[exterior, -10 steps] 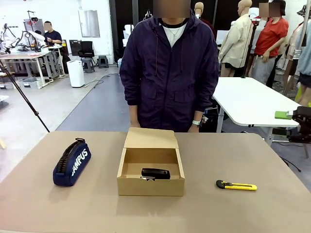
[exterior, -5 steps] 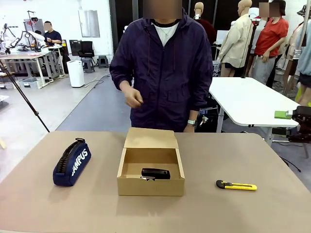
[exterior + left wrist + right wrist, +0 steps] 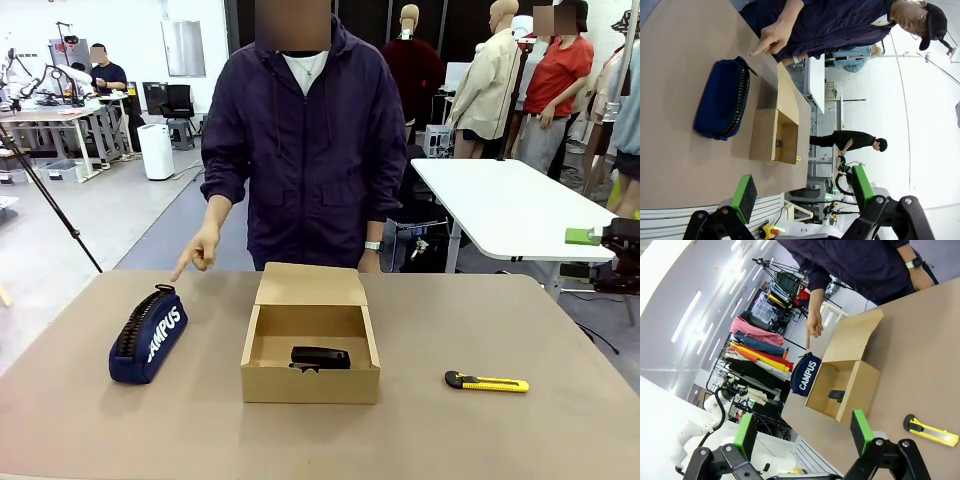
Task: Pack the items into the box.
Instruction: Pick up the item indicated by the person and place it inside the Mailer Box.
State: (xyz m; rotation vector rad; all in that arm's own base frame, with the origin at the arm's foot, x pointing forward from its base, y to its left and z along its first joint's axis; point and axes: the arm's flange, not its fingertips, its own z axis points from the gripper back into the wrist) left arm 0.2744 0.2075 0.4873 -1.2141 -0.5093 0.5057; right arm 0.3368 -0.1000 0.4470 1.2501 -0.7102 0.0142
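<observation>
Three items are noted, one of them packed. The box (image 3: 310,385) is plain brown cardboard, shallow and rectangular, standing at the middle of the matte tan table (image 3: 520,440). Its lid flap (image 3: 308,285) is hinged on the far edge and leans back, leaving the interior exposed. Inside, a small black stapler-like object (image 3: 321,357) lies flat on the cardboard floor, close to the near wall and slightly right of centre. To the left of the box and apart from it lies the pencil case (image 3: 148,336), a soft, rounded navy fabric pouch with a ridged black zip along its top and white "CAMPUS" lettering on the side. To the right, well apart from the box, the utility knife (image 3: 487,382) lies flat on the table, slim and straight, with a yellow body and black trim. A person in a dark jacket stands at the far side. One hand (image 3: 200,250) points an index finger down toward the far end of the pencil case without touching it. The left gripper (image 3: 804,185) has its green-padded black fingers spread wide with nothing between them. The right gripper (image 3: 802,422) is likewise spread wide and holds nothing.
</observation>
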